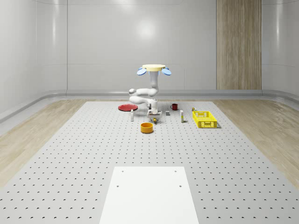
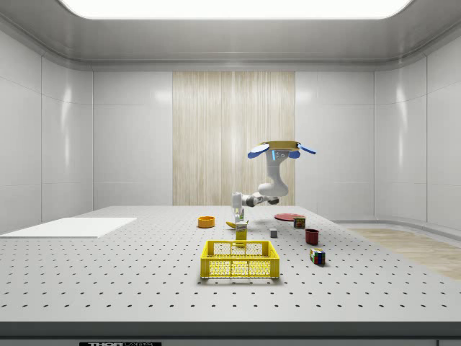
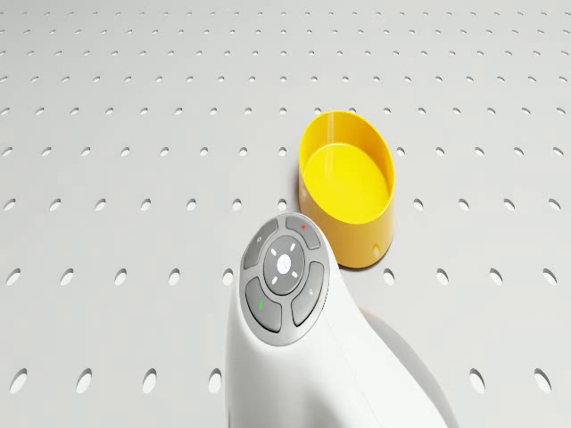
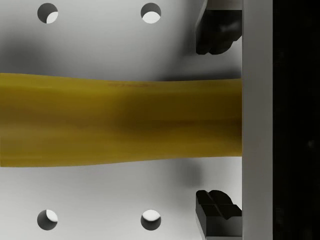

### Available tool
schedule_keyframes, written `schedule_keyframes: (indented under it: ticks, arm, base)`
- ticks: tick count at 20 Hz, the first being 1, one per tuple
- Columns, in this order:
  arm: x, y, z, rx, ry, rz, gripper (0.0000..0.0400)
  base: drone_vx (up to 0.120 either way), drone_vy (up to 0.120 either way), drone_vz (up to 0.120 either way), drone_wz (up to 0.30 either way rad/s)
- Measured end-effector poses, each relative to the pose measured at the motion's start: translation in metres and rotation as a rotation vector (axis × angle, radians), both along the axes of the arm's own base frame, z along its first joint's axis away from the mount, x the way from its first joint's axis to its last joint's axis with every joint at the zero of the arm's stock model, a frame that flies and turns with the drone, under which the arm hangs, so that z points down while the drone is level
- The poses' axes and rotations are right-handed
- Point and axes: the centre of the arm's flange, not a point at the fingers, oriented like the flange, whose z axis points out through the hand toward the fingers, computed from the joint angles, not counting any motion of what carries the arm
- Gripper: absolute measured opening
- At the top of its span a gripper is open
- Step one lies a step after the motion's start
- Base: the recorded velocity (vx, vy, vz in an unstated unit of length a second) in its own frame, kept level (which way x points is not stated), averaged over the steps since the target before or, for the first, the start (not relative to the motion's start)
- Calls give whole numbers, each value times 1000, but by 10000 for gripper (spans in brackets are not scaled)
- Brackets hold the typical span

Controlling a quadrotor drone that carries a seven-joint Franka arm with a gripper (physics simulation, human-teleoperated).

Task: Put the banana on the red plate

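The banana [image 4: 120, 120] lies flat on the perforated table, running across the wrist view. My gripper [image 4: 215, 120] is open and points straight down over it, one dark finger [image 4: 215, 30] on each side, with a gap between each finger and the peel. In the side view the gripper [image 2: 238, 210] sits just above the banana [image 2: 232, 224]. The drone [image 1: 154, 70] hovers above the table with the arm bent down beneath it. The red plate [image 1: 127, 107] lies flat a little beyond, toward the whole-scene view's left.
An orange bowl [image 1: 147, 127] stands just in front of the gripper and also appears in the drone view [image 3: 348, 183]. A yellow basket [image 1: 204, 119], a red mug [image 1: 174, 107], small cartons [image 2: 241, 231] and a colour cube [image 2: 317, 255] stand nearby. A white pad [image 1: 149, 196] lies at the near edge.
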Motion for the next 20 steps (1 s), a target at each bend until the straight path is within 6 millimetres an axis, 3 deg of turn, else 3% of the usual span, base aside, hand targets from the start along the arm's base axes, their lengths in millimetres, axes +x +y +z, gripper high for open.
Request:
schedule_keyframes:
  ticks: [3, 7, 13, 20]
  arm:
    - [0, 0, 3, 0, 0, 0, 259]
    - [0, 0, 4, 0, 0, 0, 192]
    - [0, 0, 3, -4, 1, 19, 189]
    - [0, 0, -22, -6, 2, 17, 192]
  base:
    - [0, 0, 0, 0]
    - [0, 0, 0, 0]
    - [0, 0, 0, 0]
    - [0, 0, 23, 0]
